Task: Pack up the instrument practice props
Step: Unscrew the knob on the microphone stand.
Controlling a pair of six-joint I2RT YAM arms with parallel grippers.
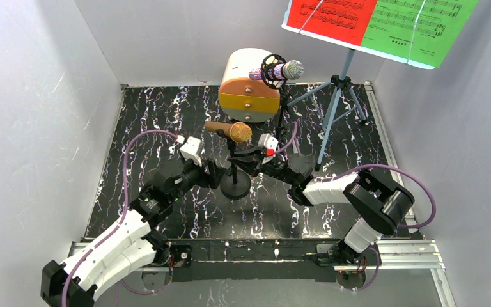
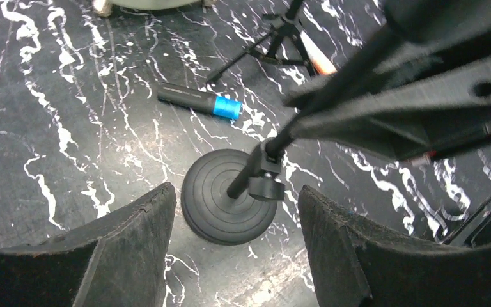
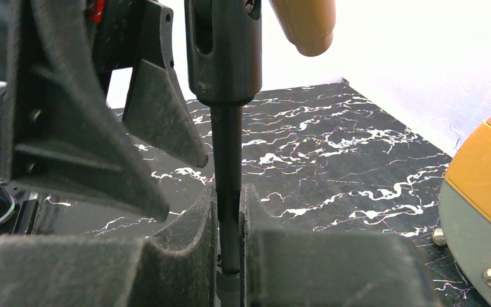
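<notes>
Editor: A black, white-veined marble desk [image 1: 140,128] boxed in by pale walls. What's the centre of the shot?

Photographer: The gold microphone [image 1: 230,131], clipped atop a round-based mic stand [image 1: 235,182] mid-desk. The right pincer [image 3: 229,217] is pressed together on the stand's thin pole, just below the clip. It looks like a bracing grip, keeping the stand upright so the mic can be worked loose.

Editor: And the left arm?

Photographer: The left pincer [image 2: 236,192] is spread wide and holds nothing. It hangs just beside the pole on the opposite side, with the stand's disc base framed between its pads [image 2: 134,230] in the wrist view. It seems poised to take either the mic or the stand.

Editor: The rest of the props?

Photographer: All unpacked. The silver-headed purple microphone [image 1: 280,71] sits in its cradle on a black tripod, against the round cream-and-orange cabinet [image 1: 249,89] at the back. The pale-blue music tripod [image 1: 335,102] stands back right, carrying the red sheet [image 1: 329,16] and green sheet [image 1: 415,25] overhead. A black cylinder with a blue end [image 2: 198,102] lies flat on the desk, apart from the base.

Editor: Progress?

Photographer: Early, by my reading. Nothing appears stowed.
</notes>
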